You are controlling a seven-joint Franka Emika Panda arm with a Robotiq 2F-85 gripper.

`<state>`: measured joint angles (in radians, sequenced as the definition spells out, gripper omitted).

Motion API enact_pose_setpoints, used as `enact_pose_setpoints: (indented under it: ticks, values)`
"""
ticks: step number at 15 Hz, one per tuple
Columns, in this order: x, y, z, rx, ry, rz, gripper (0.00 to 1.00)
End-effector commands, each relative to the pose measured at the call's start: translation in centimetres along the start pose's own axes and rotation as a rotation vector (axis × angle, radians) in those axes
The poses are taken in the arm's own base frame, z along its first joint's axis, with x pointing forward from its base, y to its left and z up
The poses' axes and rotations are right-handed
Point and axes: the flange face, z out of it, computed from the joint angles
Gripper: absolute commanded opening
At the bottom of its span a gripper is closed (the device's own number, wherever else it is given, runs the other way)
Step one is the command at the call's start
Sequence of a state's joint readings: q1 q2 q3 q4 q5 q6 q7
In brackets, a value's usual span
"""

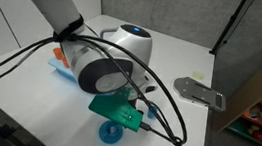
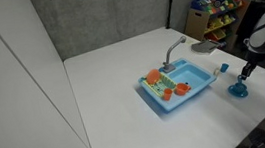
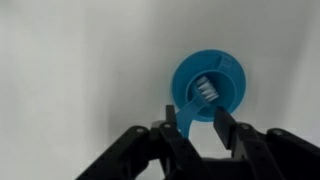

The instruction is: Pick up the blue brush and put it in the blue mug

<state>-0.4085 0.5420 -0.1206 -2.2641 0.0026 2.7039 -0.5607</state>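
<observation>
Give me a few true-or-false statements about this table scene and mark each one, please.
1. The blue brush lies inside the blue mug. True.
2. The fingers are clamped on the brush. False: in the wrist view they stand apart above the mug, with the brush handle loose between them.
3. The mug stands inside the toy sink. False: it stands on the table, beside the sink.
4. The sink holds orange toys. True.
</observation>
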Motion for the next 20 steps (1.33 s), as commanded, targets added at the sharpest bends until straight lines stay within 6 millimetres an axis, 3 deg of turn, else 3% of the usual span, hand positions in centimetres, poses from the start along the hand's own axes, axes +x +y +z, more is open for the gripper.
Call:
enact_pose_setpoints:
  ticks: [1, 3, 5, 14, 20]
  values:
    - [-0.1, 0.3, -0.6, -0.001, 0.026, -0.001, 0.78]
    - [-0.5, 0.2, -1.0, 0.0, 0.025, -0.006, 0.94]
    - [-0.9, 0.0, -1.5, -0.006, 0.023, -0.004, 1.0]
    - [-0.8, -1.3, -6.7, -0.047, -0.007, 0.045, 1.0]
    - [0.8, -4.3, -10.9, -0.026, -0.08, 0.073, 1.0]
